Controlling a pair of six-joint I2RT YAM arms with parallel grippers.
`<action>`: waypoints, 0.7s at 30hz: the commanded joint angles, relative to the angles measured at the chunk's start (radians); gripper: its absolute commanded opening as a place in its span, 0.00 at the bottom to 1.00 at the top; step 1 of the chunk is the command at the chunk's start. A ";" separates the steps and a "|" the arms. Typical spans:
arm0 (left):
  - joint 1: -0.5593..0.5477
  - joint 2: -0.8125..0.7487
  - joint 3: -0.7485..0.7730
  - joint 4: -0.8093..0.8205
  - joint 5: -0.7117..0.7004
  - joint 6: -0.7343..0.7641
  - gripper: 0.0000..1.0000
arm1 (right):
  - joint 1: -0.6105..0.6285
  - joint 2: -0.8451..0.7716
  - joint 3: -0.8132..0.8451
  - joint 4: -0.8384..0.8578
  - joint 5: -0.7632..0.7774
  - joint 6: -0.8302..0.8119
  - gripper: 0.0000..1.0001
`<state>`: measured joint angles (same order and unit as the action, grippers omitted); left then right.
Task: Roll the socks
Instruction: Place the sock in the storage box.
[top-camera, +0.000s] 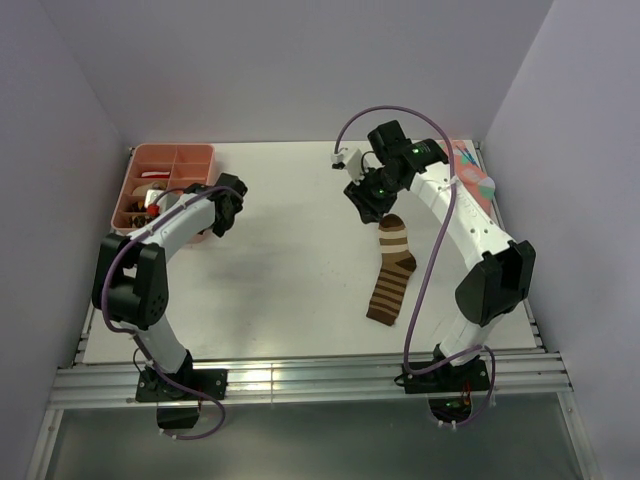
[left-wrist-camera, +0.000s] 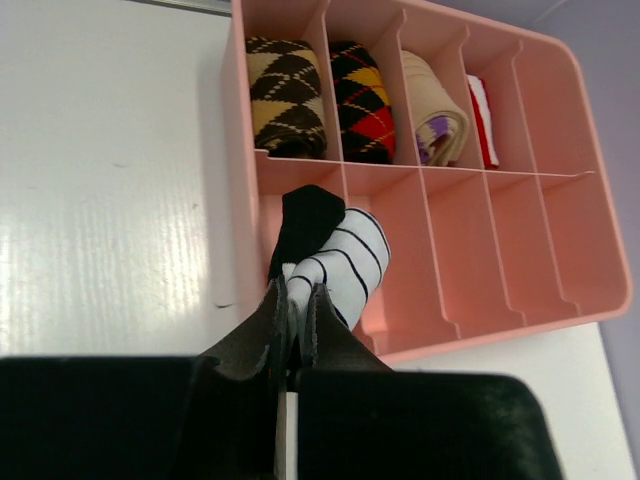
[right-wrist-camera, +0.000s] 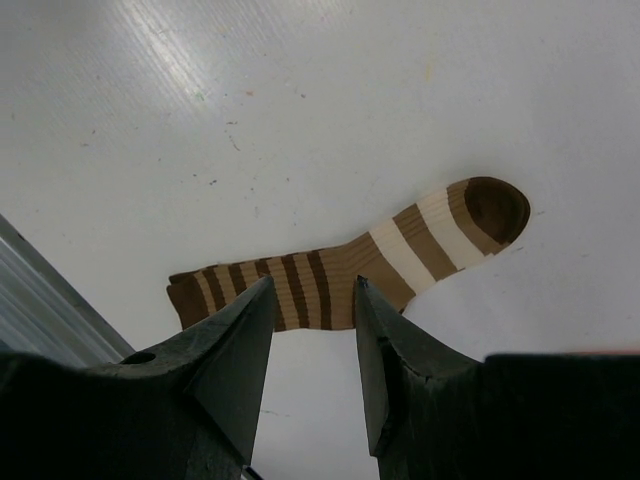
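My left gripper (left-wrist-camera: 298, 295) is shut on the small white sock with thin black stripes (left-wrist-camera: 345, 260). The sock is bunched into a roll with its black end up, and I hold it over a front compartment of the pink tray (left-wrist-camera: 520, 310). In the top view the left gripper (top-camera: 228, 205) sits at the tray's right edge and hides this sock. The brown-and-tan striped sock (top-camera: 393, 268) lies flat on the table. It also shows in the right wrist view (right-wrist-camera: 350, 270). My right gripper (right-wrist-camera: 314, 285) is open and empty above it, near the sock's toe end in the top view (top-camera: 368, 203).
The pink tray (top-camera: 170, 160) stands at the back left. Its left compartments hold rolled socks: a brown argyle (left-wrist-camera: 285, 95), a black-red-yellow argyle (left-wrist-camera: 360, 100), a beige one (left-wrist-camera: 435, 115) and a red-and-white one (left-wrist-camera: 482, 120). A pink patterned thing (top-camera: 472, 178) lies at the table's right edge.
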<state>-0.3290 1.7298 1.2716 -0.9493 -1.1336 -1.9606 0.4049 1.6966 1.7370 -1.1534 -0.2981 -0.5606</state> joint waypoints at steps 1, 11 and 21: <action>-0.005 0.004 0.011 -0.178 -0.074 -0.857 0.00 | -0.006 0.012 0.050 -0.011 -0.019 -0.015 0.45; 0.002 0.048 0.063 -0.235 -0.083 -0.862 0.00 | -0.006 0.015 0.038 -0.006 -0.029 -0.016 0.45; 0.025 0.093 0.107 -0.250 -0.100 -0.862 0.00 | -0.006 0.009 0.006 0.007 -0.015 -0.032 0.45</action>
<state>-0.3164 1.8103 1.3327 -1.0733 -1.1503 -1.9602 0.4049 1.7050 1.7382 -1.1538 -0.3080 -0.5747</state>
